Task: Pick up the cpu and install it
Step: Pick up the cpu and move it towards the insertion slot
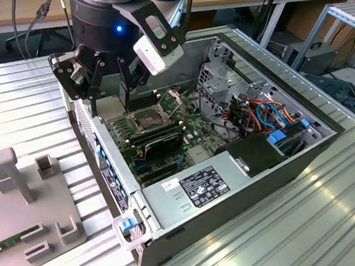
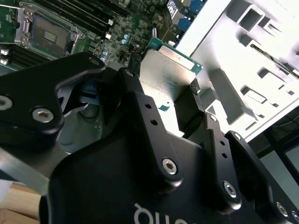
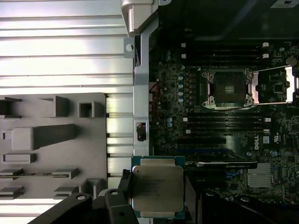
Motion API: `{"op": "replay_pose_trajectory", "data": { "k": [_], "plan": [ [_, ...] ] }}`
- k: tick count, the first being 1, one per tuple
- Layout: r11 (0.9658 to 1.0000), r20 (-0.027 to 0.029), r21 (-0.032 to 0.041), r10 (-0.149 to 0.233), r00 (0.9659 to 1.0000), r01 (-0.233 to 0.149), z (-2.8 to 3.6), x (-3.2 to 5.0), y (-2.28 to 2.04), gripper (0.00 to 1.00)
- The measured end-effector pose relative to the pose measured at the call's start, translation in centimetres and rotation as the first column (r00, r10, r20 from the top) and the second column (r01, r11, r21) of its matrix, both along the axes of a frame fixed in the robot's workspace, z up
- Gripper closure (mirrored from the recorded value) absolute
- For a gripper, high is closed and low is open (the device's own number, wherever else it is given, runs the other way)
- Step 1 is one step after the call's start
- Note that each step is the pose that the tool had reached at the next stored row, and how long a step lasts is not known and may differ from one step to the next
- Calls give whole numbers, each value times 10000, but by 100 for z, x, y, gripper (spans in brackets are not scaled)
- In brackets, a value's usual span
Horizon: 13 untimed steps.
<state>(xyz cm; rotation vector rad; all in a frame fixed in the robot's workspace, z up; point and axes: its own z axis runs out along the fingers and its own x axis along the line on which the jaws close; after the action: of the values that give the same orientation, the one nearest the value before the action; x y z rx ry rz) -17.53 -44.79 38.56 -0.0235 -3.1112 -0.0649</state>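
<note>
My gripper [image 3: 157, 198] is shut on the cpu [image 3: 156, 186], a square chip with a dull silver face on a green edge, held flat between the two black fingers [image 2: 135, 100]. In the exterior view the gripper [image 1: 110, 104] hangs over the far left rim of the open computer case, just left of the socket [image 1: 148, 118]. The socket [image 3: 230, 88] is a dark square on the green motherboard with its metal frame [image 3: 275, 86] hinged open. In the second wrist view the cpu [image 2: 168, 70] is apart from the socket [image 2: 46, 32].
A grey fixture plate [image 1: 28, 208] with upright holders and a green memory stick [image 1: 10, 241] lies at the exterior view's left. Inside the case [image 1: 244, 189] are memory sticks [image 1: 156, 138], a power supply [image 1: 195, 190] and coloured cables [image 1: 257, 116]. The case wall [image 3: 140, 116] stands between fixture and motherboard.
</note>
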Motion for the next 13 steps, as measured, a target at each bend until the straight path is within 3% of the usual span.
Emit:
{"op": "replay_pose_trajectory", "data": {
  "k": [13],
  "plan": [
    [10000,1,1,0,10000,0,0,53,0,46]
  ]
}}
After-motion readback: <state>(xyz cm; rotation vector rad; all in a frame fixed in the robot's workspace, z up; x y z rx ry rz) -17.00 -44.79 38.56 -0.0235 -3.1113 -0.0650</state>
